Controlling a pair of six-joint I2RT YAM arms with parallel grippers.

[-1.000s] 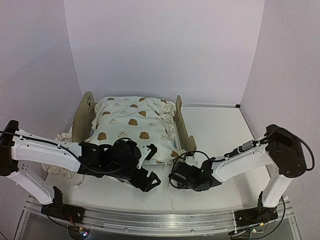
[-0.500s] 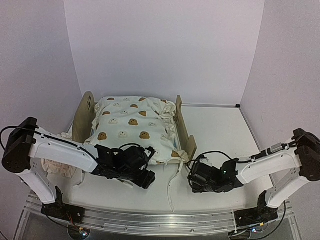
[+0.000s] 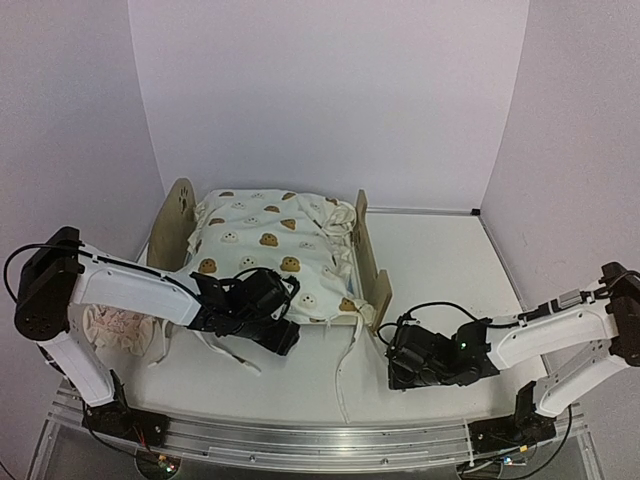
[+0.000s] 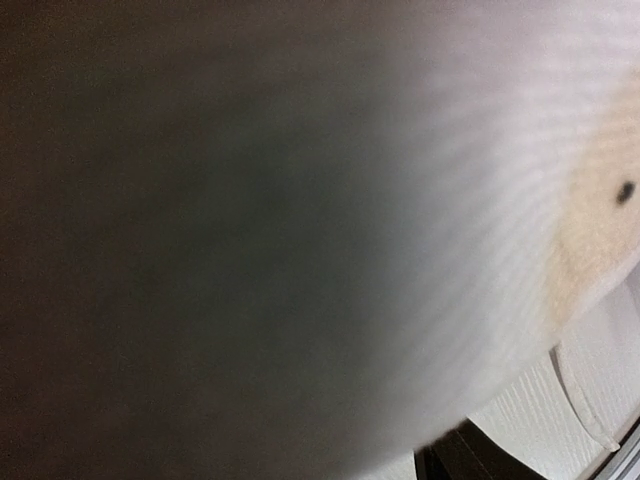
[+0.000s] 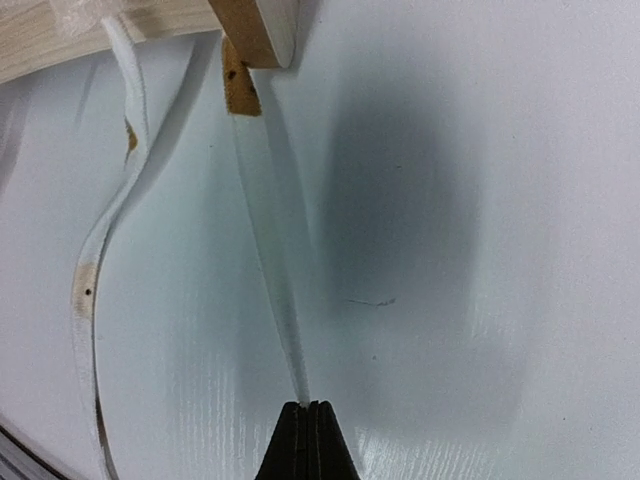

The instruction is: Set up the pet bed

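The pet bed (image 3: 369,262) stands at the table's middle left, its plywood rail and leg (image 5: 255,30) at the top of the right wrist view. A cream bear-print quilt (image 3: 265,245) covers it. My left gripper (image 3: 278,332) is at the quilt's near edge. Its wrist view is mostly filled with blurred cloth (image 4: 300,230), with a black jaw tip at the bottom. My right gripper (image 5: 308,405) is shut on a white quilt tie (image 5: 268,250) that runs taut from the bed's near right corner. In the top view it (image 3: 393,352) sits just right of that corner.
A pinkish ruffled pillow (image 3: 112,325) lies left of the bed, under the left arm. A second loose tie (image 3: 343,375) trails across the table toward the front rail (image 3: 320,440). White walls close in the back and both sides.
My left gripper has moved back from the table front to the quilt's near edge. My right gripper has drawn away to the right with the tie. The quilt lies much as before.
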